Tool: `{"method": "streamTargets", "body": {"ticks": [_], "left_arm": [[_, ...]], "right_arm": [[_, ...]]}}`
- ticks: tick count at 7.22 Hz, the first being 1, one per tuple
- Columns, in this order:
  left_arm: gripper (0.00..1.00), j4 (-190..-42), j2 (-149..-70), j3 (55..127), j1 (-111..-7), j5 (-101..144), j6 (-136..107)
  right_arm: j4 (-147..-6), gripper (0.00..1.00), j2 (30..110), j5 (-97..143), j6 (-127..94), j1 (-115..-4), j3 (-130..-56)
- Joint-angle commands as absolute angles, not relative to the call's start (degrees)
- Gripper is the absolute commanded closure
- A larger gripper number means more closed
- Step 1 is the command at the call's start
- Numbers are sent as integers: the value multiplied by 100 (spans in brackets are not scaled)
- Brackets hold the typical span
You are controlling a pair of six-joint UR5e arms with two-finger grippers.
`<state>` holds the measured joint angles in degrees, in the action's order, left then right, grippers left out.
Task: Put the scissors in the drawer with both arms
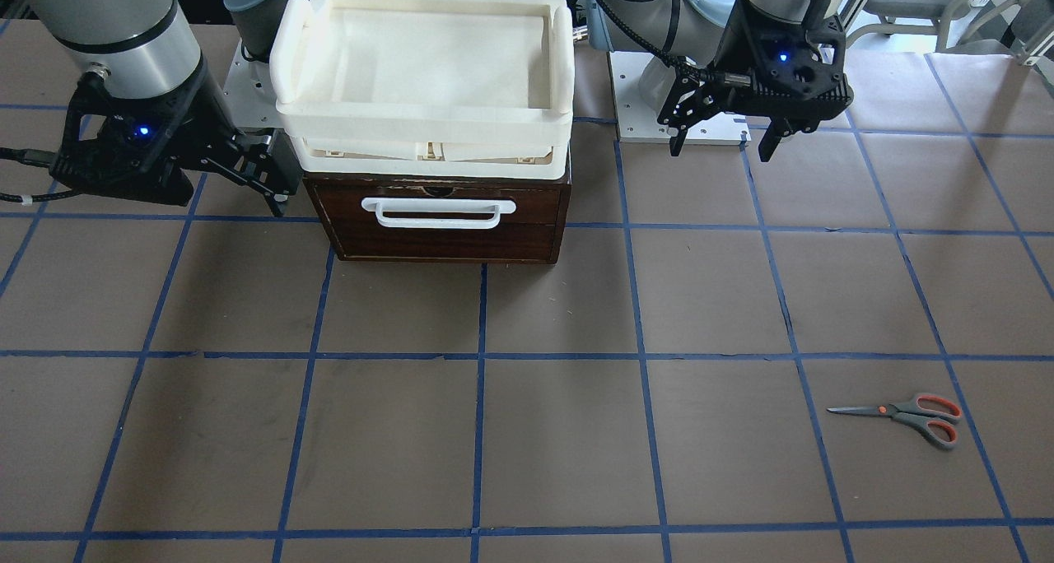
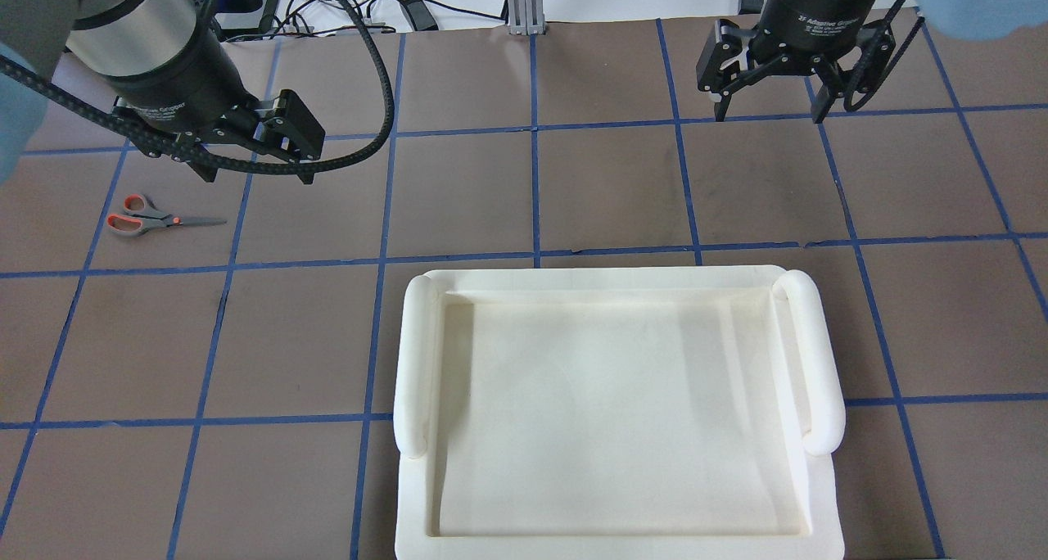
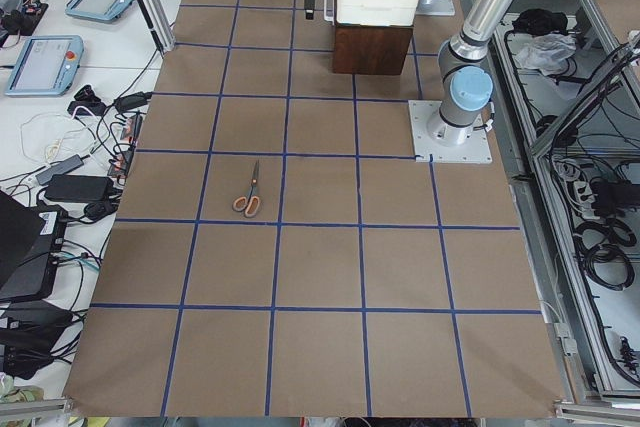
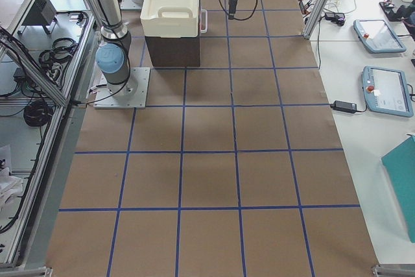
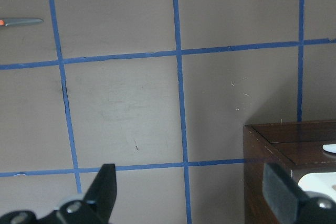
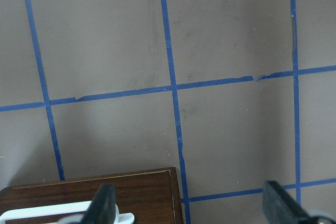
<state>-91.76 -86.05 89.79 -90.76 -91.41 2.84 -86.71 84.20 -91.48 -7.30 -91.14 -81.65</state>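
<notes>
From the front-facing camera you see the drawer (image 1: pixel 436 217) pushed fully shut under the cream tray (image 1: pixel 422 20) at the robot's edge of the bench, so it must be pulled out before anything goes in. The right gripper (image 1: pixel 272 176) hangs beside the box with its fingers apart and empty, and the left gripper (image 1: pixel 723 139) hangs open above bare bench. The scissors (image 1: pixel 902 415) lie flat and closed near the operators' edge on the robot's left, well apart from both grippers. Overhead, broad bare squares separate them from the tray's rim. From the left end, they sit alone with room on every side. The left wrist camera catches only a blade tip at its frame edge.
</notes>
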Motion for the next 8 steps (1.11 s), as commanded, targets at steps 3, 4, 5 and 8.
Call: {"method": "streamTargets", "body": {"ticks": [3, 4, 5, 8], "left_arm": [[0, -9176, -8604, 9000, -9070, -9141, 316], [0, -9176, -8596, 9009, -9070, -9149, 438], [0, -9167, -8596, 9061, -9053, -9149, 727], [0, -9106, -8692, 9123, -8214, -9211, 3839]], "right_arm": [[-8605, 0, 8411, -9167, -799, -9088, -8183], [-8570, 0, 8429, -9184, -826, -9088, -8183], [-8500, 0, 8524, -9185, -852, -9097, -8183], [-8621, 0, 8543, -9237, -1610, -9079, -8445]]}}
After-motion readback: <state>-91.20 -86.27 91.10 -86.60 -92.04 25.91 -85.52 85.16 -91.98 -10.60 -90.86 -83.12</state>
